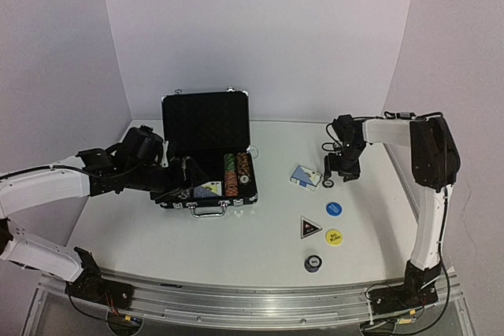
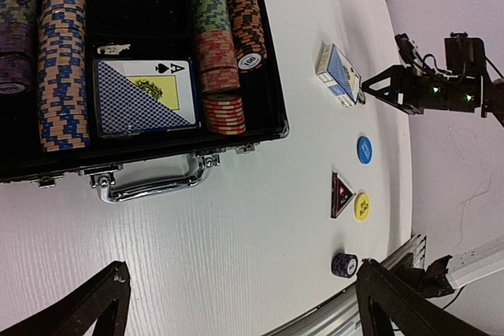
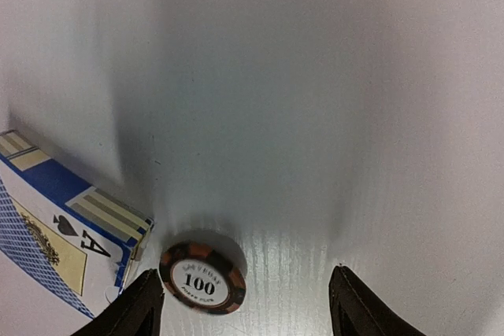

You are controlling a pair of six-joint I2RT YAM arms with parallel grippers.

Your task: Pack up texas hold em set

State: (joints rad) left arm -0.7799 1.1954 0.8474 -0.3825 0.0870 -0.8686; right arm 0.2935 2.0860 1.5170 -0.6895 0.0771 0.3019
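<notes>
The black silver-trimmed case (image 1: 206, 125) stands open mid-table, with rows of striped chips (image 2: 61, 53) and a blue card deck (image 2: 145, 95) inside. My left gripper (image 1: 168, 169) hovers at the case's left end, open and empty (image 2: 244, 308). A second blue deck (image 1: 305, 177) lies to the right of the case. My right gripper (image 1: 336, 176) hangs low beside it, open (image 3: 246, 311). An orange-black "100" chip (image 3: 203, 278) lies on the table between its fingers, close to the left finger (image 3: 135, 310) and not gripped. The blue button (image 1: 334, 208), yellow button (image 1: 335, 237) and black triangular marker (image 1: 309, 228) lie nearer me.
A small purple chip stack (image 1: 313, 263) sits near the front rail (image 1: 236, 298). The case handle (image 2: 150, 186) faces the near edge. White walls close the table at the back and sides.
</notes>
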